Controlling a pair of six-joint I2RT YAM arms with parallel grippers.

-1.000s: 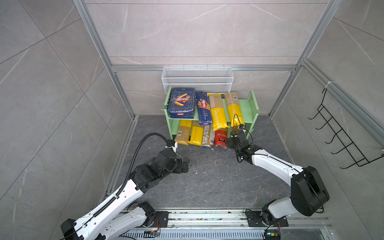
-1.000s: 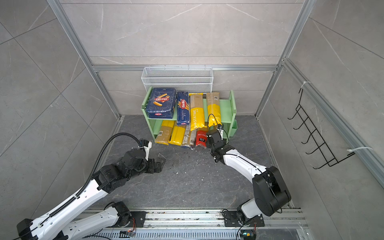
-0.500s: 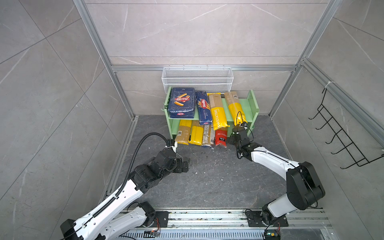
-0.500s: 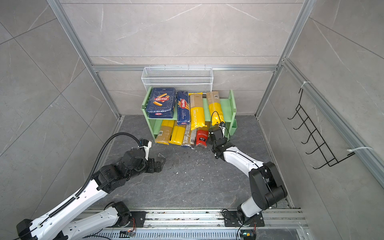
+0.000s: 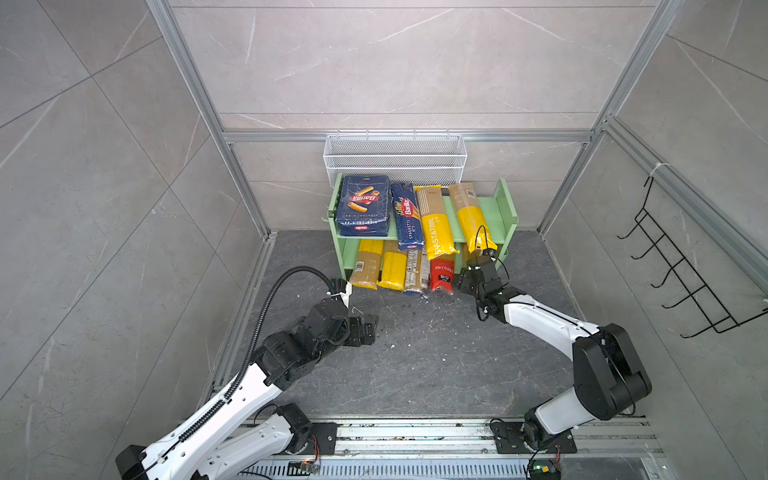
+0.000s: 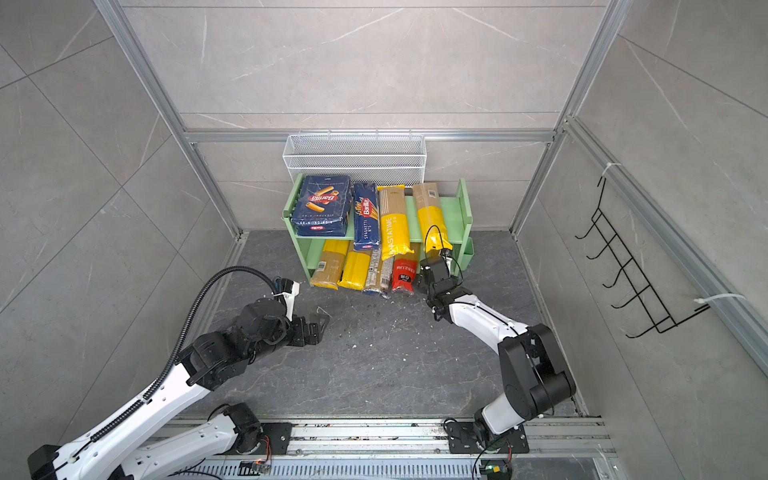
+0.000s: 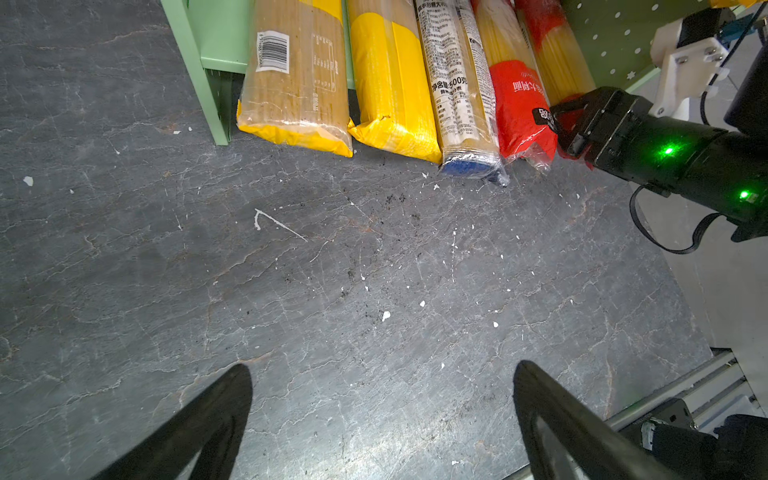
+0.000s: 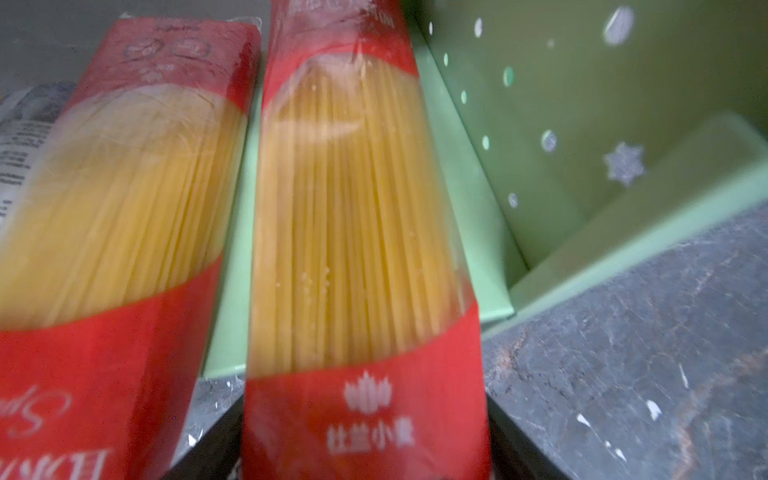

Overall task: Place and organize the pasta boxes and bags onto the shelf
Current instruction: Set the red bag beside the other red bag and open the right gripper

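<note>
We judge the step to be seating the last red bag [image 8: 365, 249] at the right end of the lower tier of the shelf [image 5: 493, 214], just beside the other red bag [image 8: 116, 249]. It lies between the right jaws, whose dark edges flank its near end. We cannot tell whether they press it or have let go. The left jaws stand wide open over bare table [image 7: 374, 291], near and left, well apart from the shelf, holding nothing.

To do this well, we would let the bag settle flat on the tier. Then we would draw the jaws straight back toward the near side, along the bag's length, so the film is not dragged out. The side panel [image 8: 582, 124] is close on the right, and a yellow bag [image 5: 473, 220] overhangs the upper tier just above the wrist, so both call for a level, narrow retreat. The boxes [image 5: 362, 203] lie on the upper tier at left and need no touching.

In both top views the right wrist and that yellow bag cover nearly all of the red bag. The far ends of the lower bags [image 5: 392, 270] sit under the upper tier, out of sight. The right wrist view is blurred, so we cannot say whether the bag's far end meets the back.
</note>
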